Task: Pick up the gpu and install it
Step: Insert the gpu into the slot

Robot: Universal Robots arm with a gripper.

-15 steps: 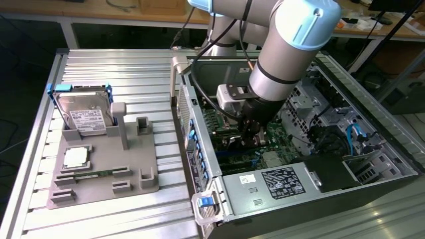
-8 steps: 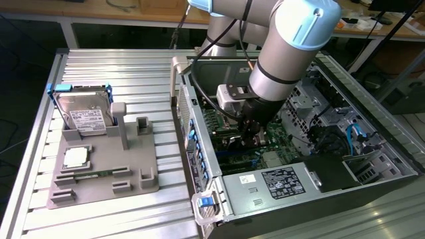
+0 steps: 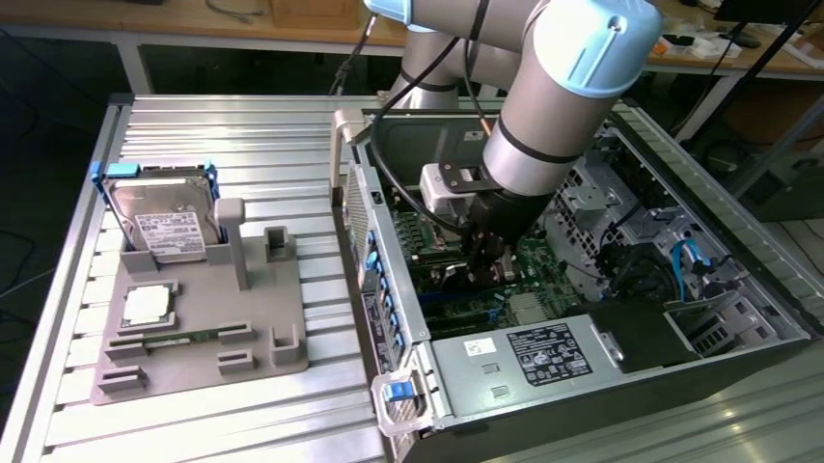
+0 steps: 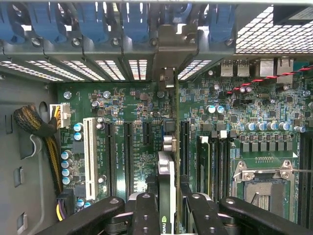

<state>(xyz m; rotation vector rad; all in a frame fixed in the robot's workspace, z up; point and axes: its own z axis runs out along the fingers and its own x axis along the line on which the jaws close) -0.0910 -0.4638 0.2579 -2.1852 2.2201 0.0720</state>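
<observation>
Gripping the gpu edge-on, the gripper hangs over motherboard slots, a memory stick just beside; hard drive at the exterior view's nine o'clock.

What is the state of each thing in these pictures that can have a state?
gpu: gripped edge-on over the motherboard slots; seated or not, cannot tell.
gripper: shut on the gpu.
computer case: side open.
hard drive: upright on the grey fixture, outside the case.
memory stick: lying on the same fixture.
</observation>
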